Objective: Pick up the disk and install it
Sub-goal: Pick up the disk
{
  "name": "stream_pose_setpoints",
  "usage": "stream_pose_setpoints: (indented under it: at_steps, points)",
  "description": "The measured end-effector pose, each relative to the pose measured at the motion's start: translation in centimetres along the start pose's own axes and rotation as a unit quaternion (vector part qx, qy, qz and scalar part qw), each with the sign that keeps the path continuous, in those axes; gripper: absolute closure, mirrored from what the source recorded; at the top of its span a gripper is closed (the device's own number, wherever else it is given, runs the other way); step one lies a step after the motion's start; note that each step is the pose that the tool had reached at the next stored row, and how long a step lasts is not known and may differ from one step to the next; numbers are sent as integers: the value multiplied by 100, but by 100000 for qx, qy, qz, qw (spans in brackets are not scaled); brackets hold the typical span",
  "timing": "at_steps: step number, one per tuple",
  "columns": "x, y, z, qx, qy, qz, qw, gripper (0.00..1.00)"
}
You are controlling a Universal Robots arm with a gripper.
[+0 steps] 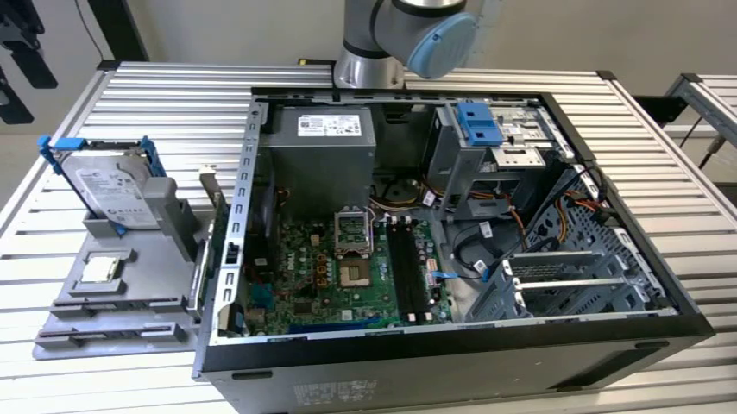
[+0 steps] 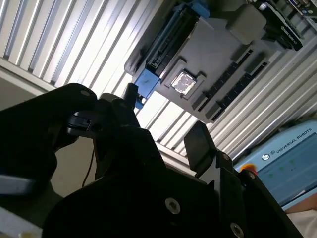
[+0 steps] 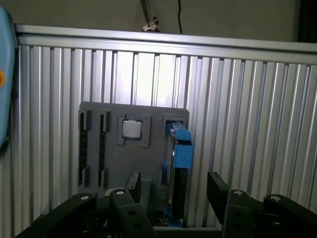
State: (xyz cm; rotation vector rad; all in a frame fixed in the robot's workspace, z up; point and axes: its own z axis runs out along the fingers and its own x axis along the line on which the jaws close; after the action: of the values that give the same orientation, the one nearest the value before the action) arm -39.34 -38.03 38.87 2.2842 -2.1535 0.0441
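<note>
The disk (image 1: 110,185), a silver-grey drive with a white label in a blue carrier, stands on edge in a grey holder (image 1: 144,289) on the slatted table, at the exterior view's left. In both wrist views I see it edge-on, the disk (image 3: 181,148) with its blue frame showing, the disk (image 2: 166,44) in its slot. My gripper (image 3: 174,181) hangs well above it, open, its black fingers (image 3: 132,184) apart with nothing between them. In the second wrist view the gripper (image 2: 166,119) is also open above the table.
A small square silver chip (image 1: 102,269) lies on the holder beside the disk. The open computer case (image 1: 461,335) lies at the exterior view's right, with a blue bracket (image 1: 478,125) at its drive bay. The arm's base (image 1: 398,39) stands behind the case.
</note>
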Motion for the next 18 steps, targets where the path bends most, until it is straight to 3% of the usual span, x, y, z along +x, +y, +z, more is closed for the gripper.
stream_pose_setpoints:
  at_steps: [5,6,10,11,12,14,15,18]
  points:
    - [0,0,0,0,1,-19,100000,100]
    - [0,0,0,2,1,-24,100000,0]
    - [0,0,0,3,-11,-40,100000,0]
    - [0,0,2,19,-365,-14,99999,0]
    - [-1,1,2,73,-1286,180,99992,0]
    - [0,0,5,142,-2467,694,99967,0]
    - [0,0,11,155,-2683,989,99959,0]
    - [1,1,62,156,-2704,2175,99940,0]
